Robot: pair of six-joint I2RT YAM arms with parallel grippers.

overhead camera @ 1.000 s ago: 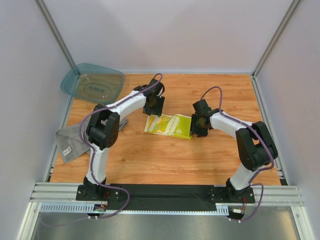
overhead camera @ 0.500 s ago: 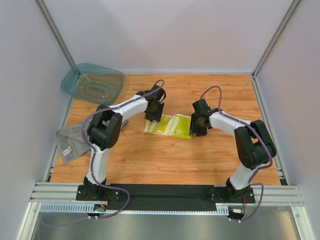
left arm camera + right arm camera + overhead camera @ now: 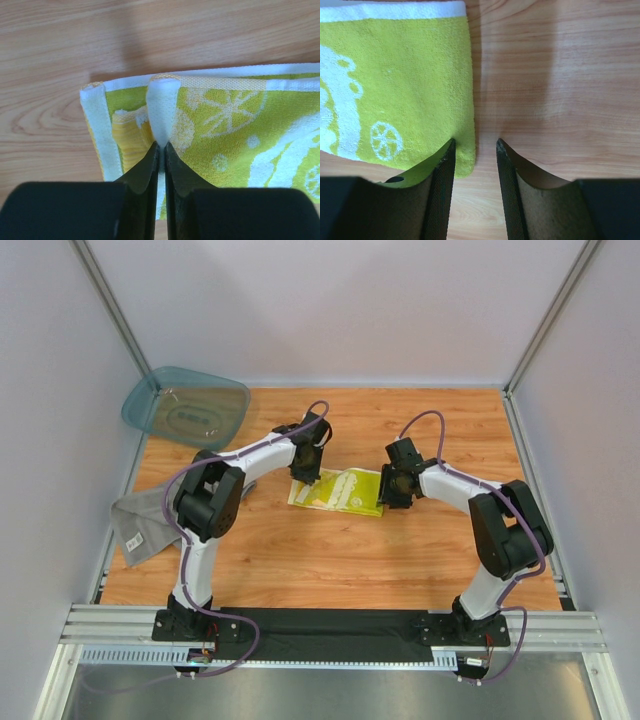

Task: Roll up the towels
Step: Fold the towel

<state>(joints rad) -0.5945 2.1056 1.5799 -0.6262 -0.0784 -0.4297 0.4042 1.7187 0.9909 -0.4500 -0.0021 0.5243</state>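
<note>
The small yellow-and-white patterned cloth (image 3: 338, 490) lies flat at the table's middle. My left gripper (image 3: 305, 476) is at its left end. In the left wrist view that gripper (image 3: 161, 146) is shut on a raised white fold of the cloth (image 3: 225, 130). My right gripper (image 3: 391, 494) is at the cloth's right end. It stands open (image 3: 475, 144), straddling the right edge of the cloth (image 3: 405, 75), one finger (image 3: 442, 170) over the fabric and the other over bare wood. The grey towel (image 3: 135, 523) lies crumpled at the left edge, partly under the left arm.
A translucent teal tub (image 3: 187, 408) sits tilted at the back left corner. White walls and metal posts close in the wooden table (image 3: 330, 560) on three sides. A black rail (image 3: 330, 622) with both arm bases runs along the near edge.
My left gripper has come down a little onto the cloth's left end and shut on a fold of it. The right jaws have narrowed slightly.
</note>
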